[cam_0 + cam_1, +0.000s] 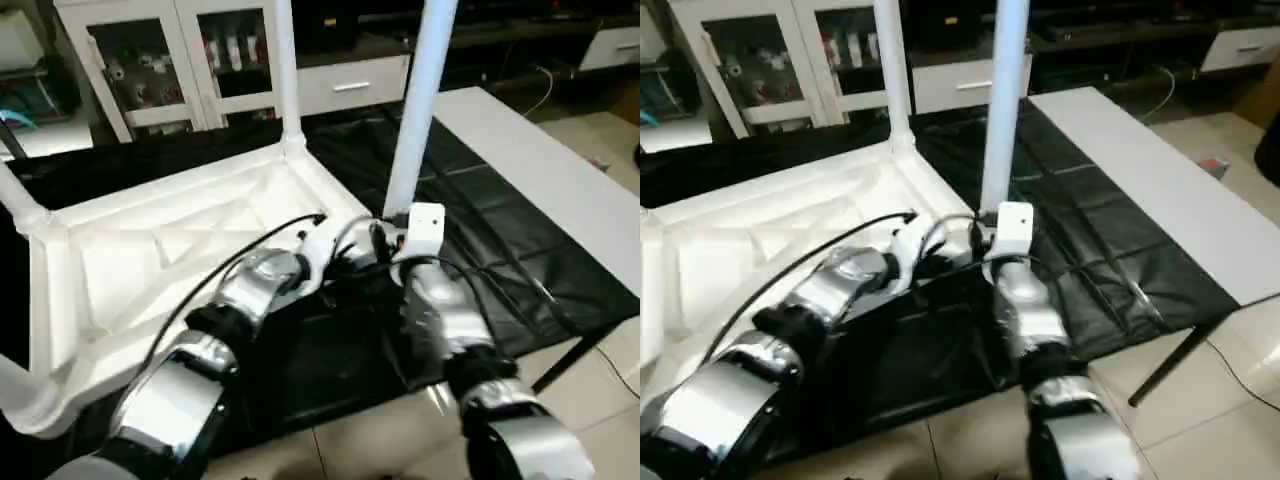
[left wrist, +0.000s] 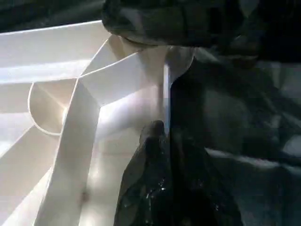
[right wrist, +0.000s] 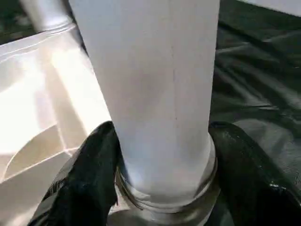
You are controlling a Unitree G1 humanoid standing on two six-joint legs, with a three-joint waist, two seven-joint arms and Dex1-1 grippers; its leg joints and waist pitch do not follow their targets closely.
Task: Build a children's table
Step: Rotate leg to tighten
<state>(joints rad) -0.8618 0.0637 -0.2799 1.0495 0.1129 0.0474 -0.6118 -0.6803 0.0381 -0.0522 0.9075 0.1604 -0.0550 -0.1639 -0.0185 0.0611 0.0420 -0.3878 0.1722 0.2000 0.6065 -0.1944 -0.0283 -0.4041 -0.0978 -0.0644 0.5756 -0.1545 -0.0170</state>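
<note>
The black-draped surface (image 1: 520,250) carries the children's table top (image 1: 150,270), turned over with its ribbed underside up, spreading away to the left of both tools. Legs already stand in its corner sockets: a far leg (image 1: 285,70) rises beyond the tools, and stubs of others show at the top's left corners.

The near-right leg (image 1: 415,100) stands upright straight ahead of the right tool (image 3: 162,188). In the right wrist view its two black fingers (image 3: 87,183) are spread roughly two-thirds wide and sit either side of the leg's flared foot, touching or very nearly so; it looks like a grip on the leg just above the socket.

The left tool (image 2: 167,155) is all but shut, with the thin edge of the top's rim wall nipped between its fingers, just beside that same corner socket (image 2: 160,66).

The step in hand appears to be seating this leg. I judge the next move calls for the left tool to steady the top while the right presses or twists the leg straight down, keeping it plumb so it does not jam.
</note>
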